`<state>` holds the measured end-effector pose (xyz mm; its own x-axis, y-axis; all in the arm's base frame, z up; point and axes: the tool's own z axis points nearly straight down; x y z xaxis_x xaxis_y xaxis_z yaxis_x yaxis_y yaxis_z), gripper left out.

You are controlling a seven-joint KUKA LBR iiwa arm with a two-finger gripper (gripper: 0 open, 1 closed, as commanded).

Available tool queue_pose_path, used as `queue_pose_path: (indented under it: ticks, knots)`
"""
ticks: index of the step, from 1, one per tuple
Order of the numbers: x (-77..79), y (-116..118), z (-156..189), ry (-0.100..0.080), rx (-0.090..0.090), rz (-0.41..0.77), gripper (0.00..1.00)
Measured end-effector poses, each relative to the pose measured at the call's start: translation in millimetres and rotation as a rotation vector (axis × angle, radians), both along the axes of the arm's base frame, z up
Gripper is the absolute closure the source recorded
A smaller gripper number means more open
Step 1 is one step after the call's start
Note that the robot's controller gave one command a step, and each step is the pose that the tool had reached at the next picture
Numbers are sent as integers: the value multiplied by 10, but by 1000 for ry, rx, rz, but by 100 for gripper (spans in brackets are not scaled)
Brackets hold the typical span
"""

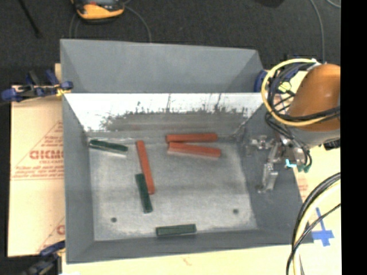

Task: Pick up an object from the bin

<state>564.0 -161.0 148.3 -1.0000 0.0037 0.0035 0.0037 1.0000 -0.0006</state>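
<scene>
— What are you seeing in the bin, going from the left?

— You are looking at six bars: three green, three red. The first green bar is lying at the upper left. The long red bar is running down the floor, with the second green bar touching its lower end. The third green bar is lying along the near wall. Towards the back, the upper red bar and the lower red bar are lying just beside each other.

— And the gripper?

— It is hanging over the right sloping wall, apart from every bar. I cannot tell whether it is standing open or closed, and I am seeing no bar in it. The lower red bar is lying nearest.

— How is that bar going to handle?

— I am judging it stiff, light and smooth-sided. You are best taking it across its narrow width, at mid-length.
</scene>
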Motion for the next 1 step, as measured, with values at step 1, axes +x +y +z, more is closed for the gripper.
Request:
queue_pose_path:
  ticks: [1]
  knots:
    - [21, 4, 45, -8, -2, 4, 0]
